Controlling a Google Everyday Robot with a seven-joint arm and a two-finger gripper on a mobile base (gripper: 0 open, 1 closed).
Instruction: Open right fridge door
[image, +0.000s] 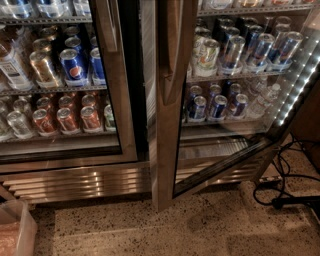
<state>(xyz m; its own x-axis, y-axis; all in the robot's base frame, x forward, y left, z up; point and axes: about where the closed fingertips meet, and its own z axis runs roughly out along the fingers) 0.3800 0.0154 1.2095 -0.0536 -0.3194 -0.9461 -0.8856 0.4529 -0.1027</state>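
A: Standing ajar at center, was that the right door (164, 150)?
B: Yes, swung out from the cans (220, 105), handle (175, 55) near the left door (125, 125). The gripper was out of view, but open.

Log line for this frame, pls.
right door: partly open, handle edge out from the fridge | left door: shut | gripper: not in view
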